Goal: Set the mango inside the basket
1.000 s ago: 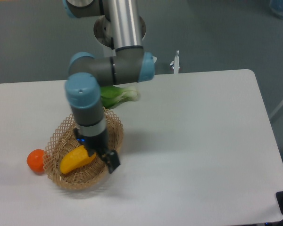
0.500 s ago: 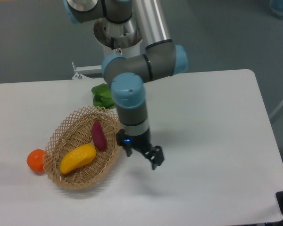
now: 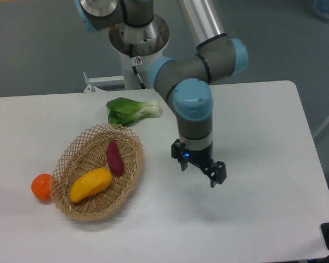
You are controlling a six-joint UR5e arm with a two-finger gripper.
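1. Spanning the whole scene as a white table [image 3: 263, 137]: little danger from the surface itself, though anything knocked out of place could roll far across it, perhaps off an edge.
2. Reaching down over the middle of that table as a grey-and-blue arm [image 3: 193, 104], well apart from the fruit. Judged the main hazard: any sweep toward the left at low height could clip the wicker and shove everything sideways.
3. Sitting at the left as a shallow woven basket [image 3: 132, 164], light by the look of it and easily pushed or tipped by a glancing touch on its open rim.
4. Hanging well above the surface to the right of the wicker as a gripper [image 3: 199, 169], fingers spread apart and holding nothing. Could snag the lattice if brought back low with the fingers parted like this.
5. Lying behind the wicker as a leafy green vegetable [image 3: 129, 109], close to the rim but seemingly not touching; could be dragged along by a careless pass.
6. Resting inside the basket toward its front-left as a yellow mango [image 3: 90, 184], lying flat on the woven floor. Looks settled, so the job appears done; only a jolt would roll it against the low wall or over it.
7. Lying beside it, also inside, as a dark purple sweet potato [image 3: 114, 158], near the mango but apparently not against it; could nudge the fruit if shaken.
8. Pressing against the outer left wall as a round orange [image 3: 41, 186]; free to roll away if bumped.
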